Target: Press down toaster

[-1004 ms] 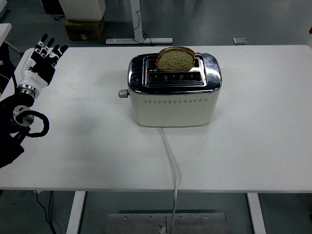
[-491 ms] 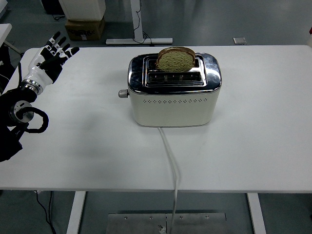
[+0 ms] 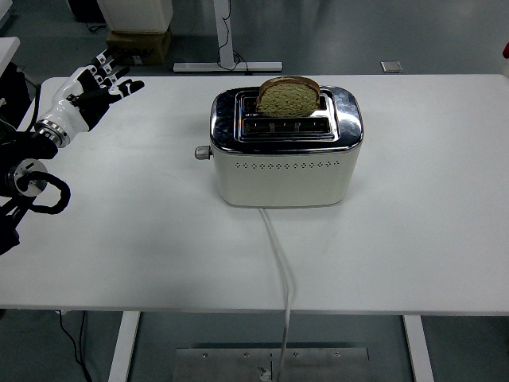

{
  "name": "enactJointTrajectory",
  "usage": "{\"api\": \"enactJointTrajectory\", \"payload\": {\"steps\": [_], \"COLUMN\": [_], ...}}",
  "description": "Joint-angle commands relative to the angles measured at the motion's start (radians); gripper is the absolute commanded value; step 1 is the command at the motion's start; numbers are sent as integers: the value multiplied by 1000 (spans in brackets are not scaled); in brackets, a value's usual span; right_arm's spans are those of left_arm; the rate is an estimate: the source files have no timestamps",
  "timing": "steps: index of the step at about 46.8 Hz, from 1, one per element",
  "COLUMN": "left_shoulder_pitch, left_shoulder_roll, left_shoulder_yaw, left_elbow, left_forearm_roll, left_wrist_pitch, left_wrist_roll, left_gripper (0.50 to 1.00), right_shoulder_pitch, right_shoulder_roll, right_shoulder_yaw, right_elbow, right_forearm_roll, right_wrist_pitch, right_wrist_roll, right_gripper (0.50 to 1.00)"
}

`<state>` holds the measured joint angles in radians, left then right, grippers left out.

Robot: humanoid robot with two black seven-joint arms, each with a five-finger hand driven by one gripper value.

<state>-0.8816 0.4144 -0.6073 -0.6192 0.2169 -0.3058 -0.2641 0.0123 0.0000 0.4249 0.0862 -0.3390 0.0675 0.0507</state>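
A cream and chrome toaster [image 3: 285, 151] stands in the middle of the white table [image 3: 413, 231]. A slice of brown bread [image 3: 288, 96] sticks up out of its far slot. The toaster's lever knob [image 3: 202, 152] juts out from its left end, in the raised position. My left hand [image 3: 97, 90] hovers over the table's far left corner, fingers spread and holding nothing, well to the left of the knob. The right arm does not show.
The toaster's white power cord [image 3: 278, 263] runs from its front face to the table's near edge and over it. A cardboard box [image 3: 139, 44] and a desk leg stand on the floor beyond the table.
My left hand has swung right and forward, toward the toaster, turning its fingers to point right. The toaster and bread have not moved.
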Motion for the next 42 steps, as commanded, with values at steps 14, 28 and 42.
{"api": "enactJointTrajectory", "payload": {"steps": [14, 28, 42], "left_shoulder_pitch": [9, 12, 1], "left_shoulder_roll": [144, 264, 308], "left_shoulder_yaw": [-2, 0, 6], "left_elbow": [-33, -194, -261], "left_forearm_roll": [64, 211, 446], "left_wrist_pitch": [-189, -207, -208], "left_wrist_roll": [-3, -3, -1], "left_gripper": [1000, 1000, 1000], "right_shoulder_pitch": [0, 0, 0], "right_shoulder_roll": [0, 0, 0], "right_shoulder_yaw": [0, 0, 0], "right_elbow": [1, 0, 0], "right_forearm_roll": [0, 0, 0], "right_wrist_pitch": [0, 0, 0], "right_wrist_roll": [0, 0, 0], "right_gripper": [998, 998, 1000]}}
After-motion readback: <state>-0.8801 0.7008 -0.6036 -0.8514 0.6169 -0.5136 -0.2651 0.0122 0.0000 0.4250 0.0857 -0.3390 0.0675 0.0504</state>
